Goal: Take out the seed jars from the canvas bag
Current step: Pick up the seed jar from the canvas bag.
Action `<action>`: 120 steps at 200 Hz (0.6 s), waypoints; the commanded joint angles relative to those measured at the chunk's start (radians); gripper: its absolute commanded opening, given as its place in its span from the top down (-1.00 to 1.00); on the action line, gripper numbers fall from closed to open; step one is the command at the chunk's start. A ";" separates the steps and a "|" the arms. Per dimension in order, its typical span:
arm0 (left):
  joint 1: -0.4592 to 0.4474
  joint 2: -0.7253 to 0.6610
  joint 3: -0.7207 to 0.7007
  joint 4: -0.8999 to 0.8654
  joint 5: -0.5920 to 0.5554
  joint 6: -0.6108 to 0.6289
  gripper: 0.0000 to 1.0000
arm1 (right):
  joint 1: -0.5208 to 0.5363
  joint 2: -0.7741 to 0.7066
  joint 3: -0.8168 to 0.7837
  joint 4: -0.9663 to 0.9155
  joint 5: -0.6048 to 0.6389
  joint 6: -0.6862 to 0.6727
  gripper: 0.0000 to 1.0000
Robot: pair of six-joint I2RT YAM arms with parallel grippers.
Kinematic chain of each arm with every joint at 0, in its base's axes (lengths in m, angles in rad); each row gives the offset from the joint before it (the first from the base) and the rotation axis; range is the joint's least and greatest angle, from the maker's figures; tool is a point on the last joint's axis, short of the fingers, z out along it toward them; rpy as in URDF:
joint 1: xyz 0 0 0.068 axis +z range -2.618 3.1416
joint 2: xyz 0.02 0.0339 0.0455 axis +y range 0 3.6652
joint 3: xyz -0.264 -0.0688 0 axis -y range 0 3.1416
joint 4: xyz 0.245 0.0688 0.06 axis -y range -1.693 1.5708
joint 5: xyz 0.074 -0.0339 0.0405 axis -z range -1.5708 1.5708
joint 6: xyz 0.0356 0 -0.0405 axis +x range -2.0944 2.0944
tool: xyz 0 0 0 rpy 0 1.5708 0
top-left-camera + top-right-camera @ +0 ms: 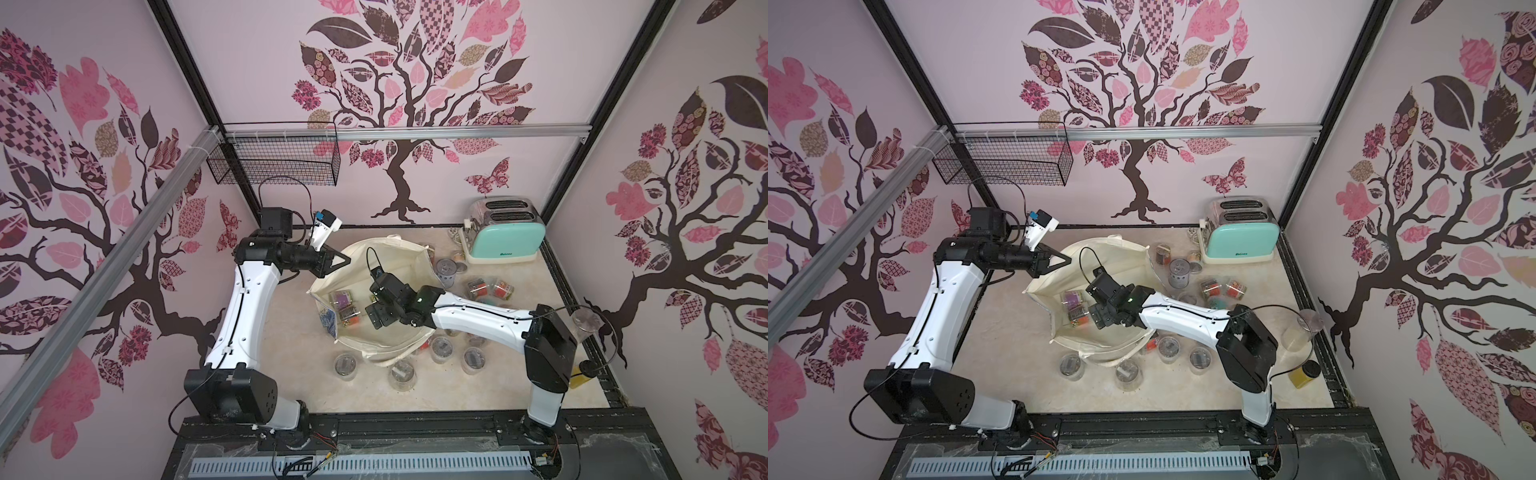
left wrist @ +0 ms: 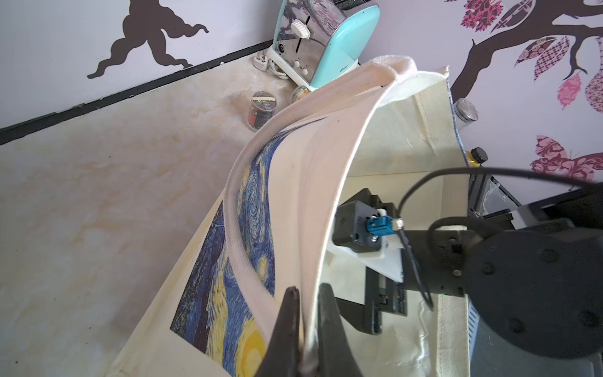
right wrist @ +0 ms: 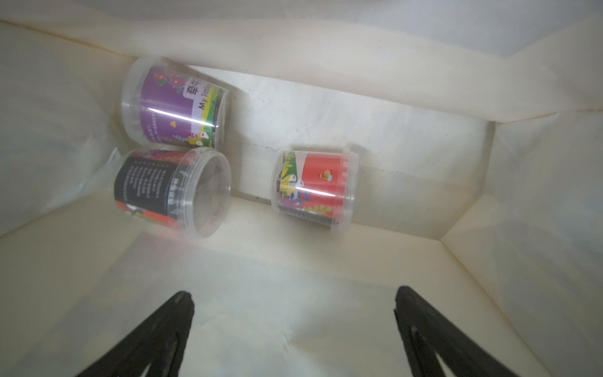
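1. Your canvas bag (image 1: 403, 259) is soft cream cloth with a woven strap handle (image 2: 235, 235) and a blue-and-yellow swirl print (image 2: 251, 199) on its outer side. It stands open-mouthed near the middle of the worktop (image 1: 291, 374), a smooth beige surface with marble veining.
2. The seed jars (image 1: 345, 365) are small, squat cylinders of clear plastic with clear lids, and coloured paper packets are curled inside them.
3. Look into the bag and you find three jars lying on their sides on the bottom. A purple jar (image 3: 174, 104) has a dark jar (image 3: 173, 191) just beside it, and a red jar (image 3: 315, 189) lies apart from both.
4. Outside the bag, several jars stand upright along its near side. A few more lie between the bag and the toaster (image 1: 505, 241), a rounded mint-green box with a chrome top at the far right corner.
5. Your left jaws are pressed together on the bag's rim, pinching the cloth edge just beside the strap handle. The rim arches away from that pinch.
6. Your right jaws are down inside the bag's mouth and spread wide. Nothing is between them, and they hang clear of all three jars.
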 commanded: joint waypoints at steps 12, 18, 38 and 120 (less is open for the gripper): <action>-0.001 -0.035 0.000 0.017 0.091 0.000 1.00 | -0.035 0.108 0.035 0.101 0.030 0.023 -0.99; -0.001 -0.036 0.001 0.017 0.093 0.000 1.00 | -0.044 0.125 0.040 0.105 0.022 0.025 -0.99; -0.001 -0.036 0.001 0.016 0.104 0.000 1.00 | -0.065 0.174 0.062 0.121 0.020 0.018 -0.99; -0.001 -0.031 0.002 0.011 0.122 0.004 1.00 | -0.095 0.387 0.196 0.215 -0.061 -0.094 -0.99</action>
